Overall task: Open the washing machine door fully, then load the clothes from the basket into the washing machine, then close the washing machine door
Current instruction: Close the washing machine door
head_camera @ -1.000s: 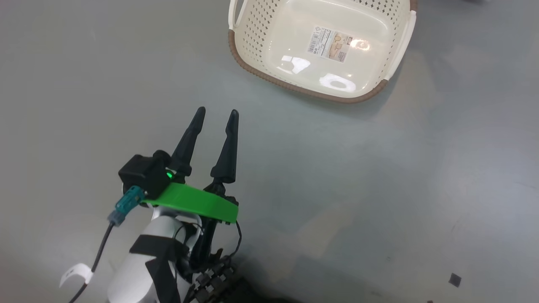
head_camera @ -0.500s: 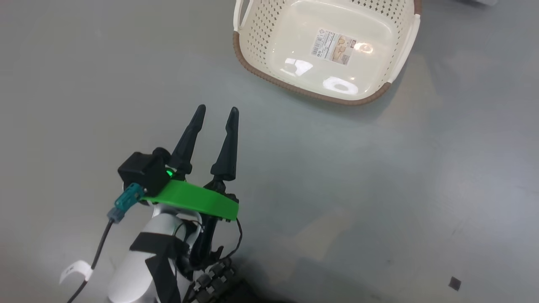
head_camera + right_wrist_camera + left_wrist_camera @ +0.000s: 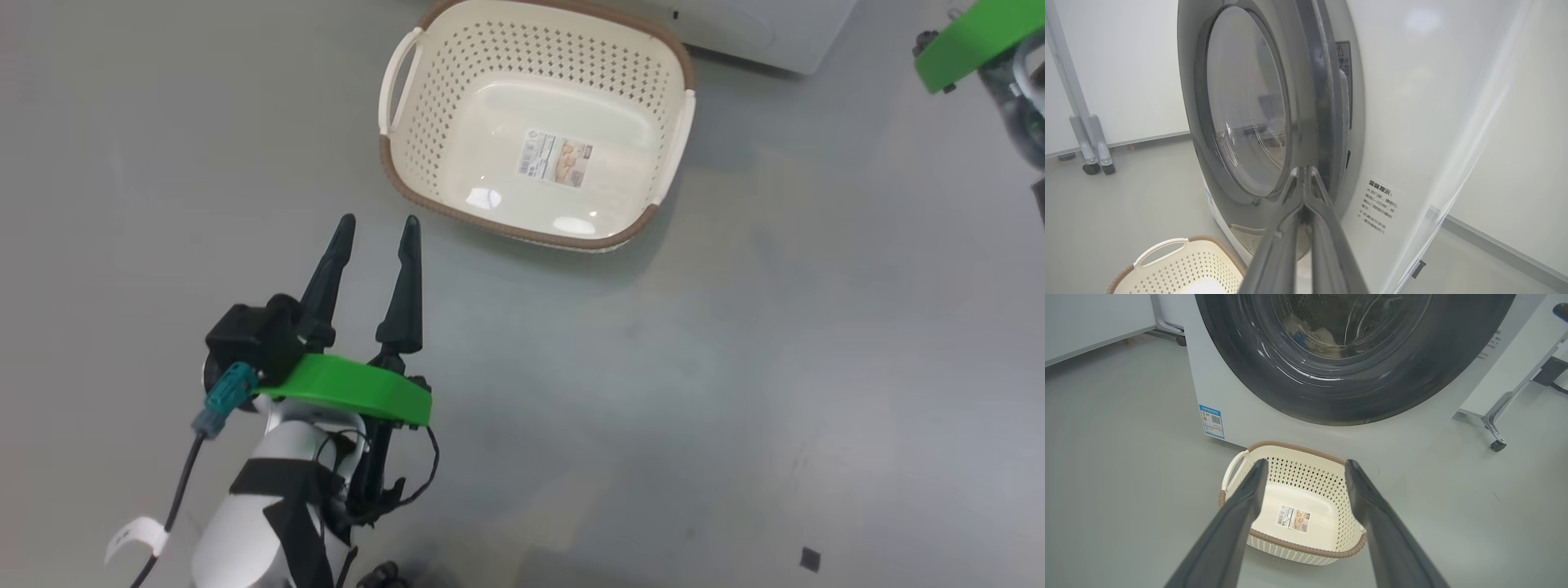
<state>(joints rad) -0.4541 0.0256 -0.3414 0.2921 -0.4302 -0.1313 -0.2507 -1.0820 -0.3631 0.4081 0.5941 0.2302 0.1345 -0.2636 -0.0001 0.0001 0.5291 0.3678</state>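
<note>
1. L gripper: jaws released, both fingers spread wide, hovering over the grey floor. Tips point twd the basket, near its brown rim but apart from it.
2. Basket sits upright on the floor just in front of the washing machine. Its bottom shows a label, and there's a white handle on its L end.
3. In the left wrist view we look betw. the two spread fingers straight into the basket. The machine's white front rises right behind it, w/ a blue sticker low at its L corner.
4. Door: the glossy black rim lies against the machine front in that view. It looks shut, tho we can't tell if it's latched.
5. Clothes: a cream bundle w/ a bit of blue, seen thru the door glass, inside the drum.
6. R gripper: jaws clenched, fingers pressed tip to tip. Tips are up at the door's outer edge, on the side next to the white panel w/ the text label. Touching or just short, we can't tell.
7. Head view catches the R arm's green bracket at top R, well apart from the basket.
8. A wheeled frame leg stands on the floor beyond the machine. A small dark square lies on the floor near us.
</note>
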